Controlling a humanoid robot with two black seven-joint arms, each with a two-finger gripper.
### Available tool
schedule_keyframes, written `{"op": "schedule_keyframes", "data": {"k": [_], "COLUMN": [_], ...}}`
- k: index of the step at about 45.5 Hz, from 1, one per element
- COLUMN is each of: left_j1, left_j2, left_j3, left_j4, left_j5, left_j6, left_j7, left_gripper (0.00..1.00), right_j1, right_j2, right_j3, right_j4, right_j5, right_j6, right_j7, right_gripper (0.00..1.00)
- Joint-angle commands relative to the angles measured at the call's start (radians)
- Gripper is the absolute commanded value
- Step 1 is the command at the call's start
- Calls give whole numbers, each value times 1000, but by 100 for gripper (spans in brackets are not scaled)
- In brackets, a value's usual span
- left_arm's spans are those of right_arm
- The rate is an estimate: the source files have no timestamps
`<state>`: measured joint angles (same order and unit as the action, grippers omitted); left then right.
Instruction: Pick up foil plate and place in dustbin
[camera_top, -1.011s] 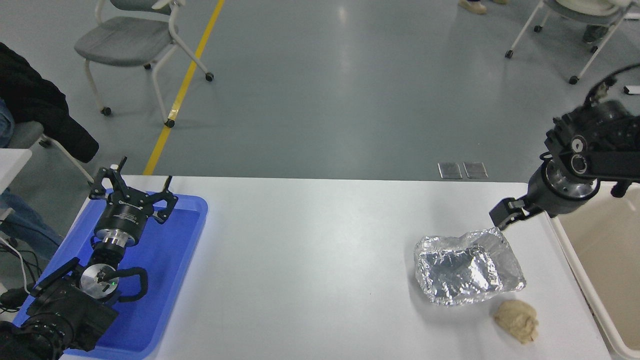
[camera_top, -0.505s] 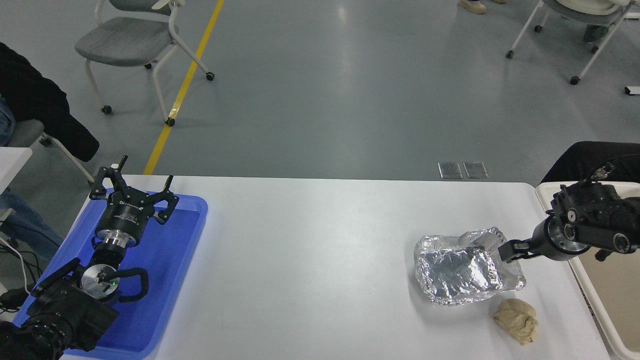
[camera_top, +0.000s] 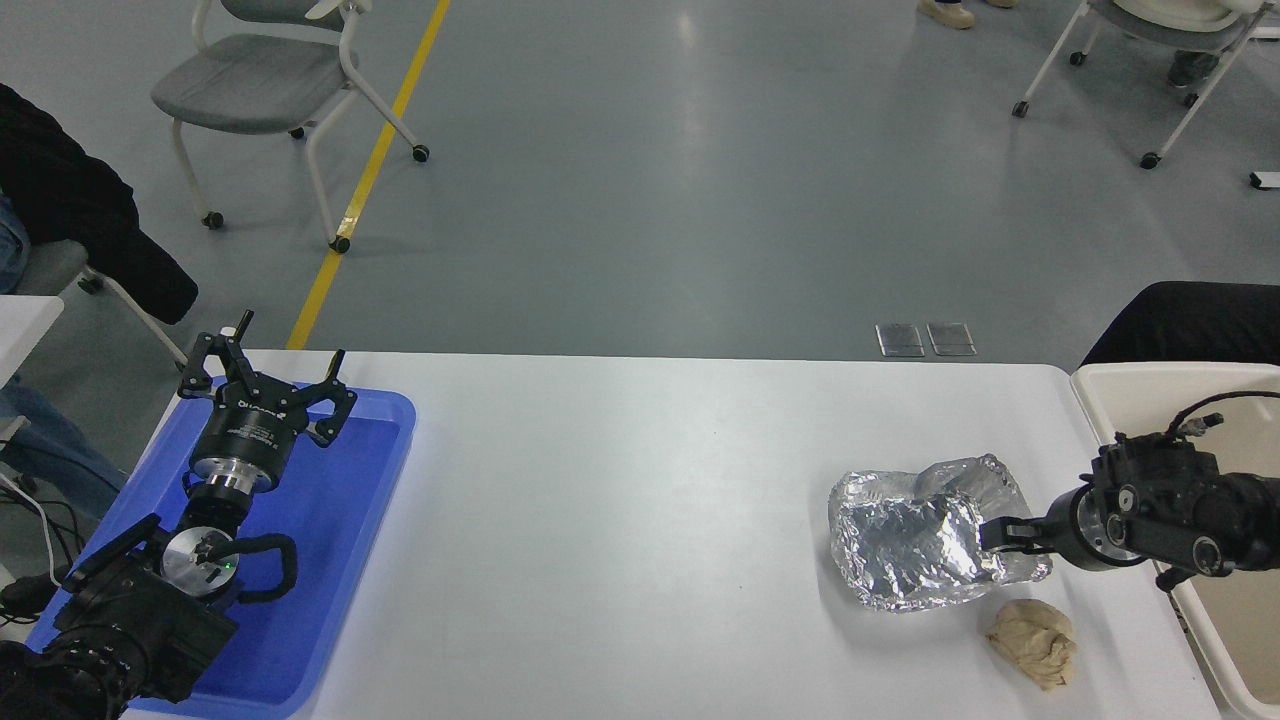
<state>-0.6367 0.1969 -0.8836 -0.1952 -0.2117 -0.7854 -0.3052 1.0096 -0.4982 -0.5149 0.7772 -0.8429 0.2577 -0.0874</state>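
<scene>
one view only: head camera, high on the robot's side, facing forward and down over the table (camera_top: 620, 500). arms enter from lower left and right edge. floor (camera_top: 640, 180) and chairs (camera_top: 260, 90) fill the top.

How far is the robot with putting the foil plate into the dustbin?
Nothing is finished: the foil plate lies on the table. In hand: the right gripper is at its right rim; grip unclear. Left: lifting it into the dustbin. The left gripper is parked.

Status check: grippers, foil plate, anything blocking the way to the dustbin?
Left gripper parked open over blue tray. Right gripper at foil plate right rim, grip unconfirmed. Plate on table; crumpled brown paper beside it. Dustbin right, path clear.
</scene>
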Motion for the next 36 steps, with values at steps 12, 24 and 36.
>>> {"op": "schedule_keyframes", "data": {"k": [12,24,36], "left_j1": [0,0,0], "left_j2": [-1,-1,-1], "left_j3": [0,0,0], "left_j4": [0,0,0], "left_j5": [0,0,0], "left_j6": [0,0,0], "left_j7": [0,0,0], "left_gripper": [100,100,100], "right_j1": [-6,15,125], "right_j2": [10,3,-83], "right_j3": [24,24,1], "right_j4": [-7,4,122], "right_j5": [7,8,12], "right_j6": [-20,-15,0], "right_j7": [6,8,5], "right_gripper": [0,0,0]}}
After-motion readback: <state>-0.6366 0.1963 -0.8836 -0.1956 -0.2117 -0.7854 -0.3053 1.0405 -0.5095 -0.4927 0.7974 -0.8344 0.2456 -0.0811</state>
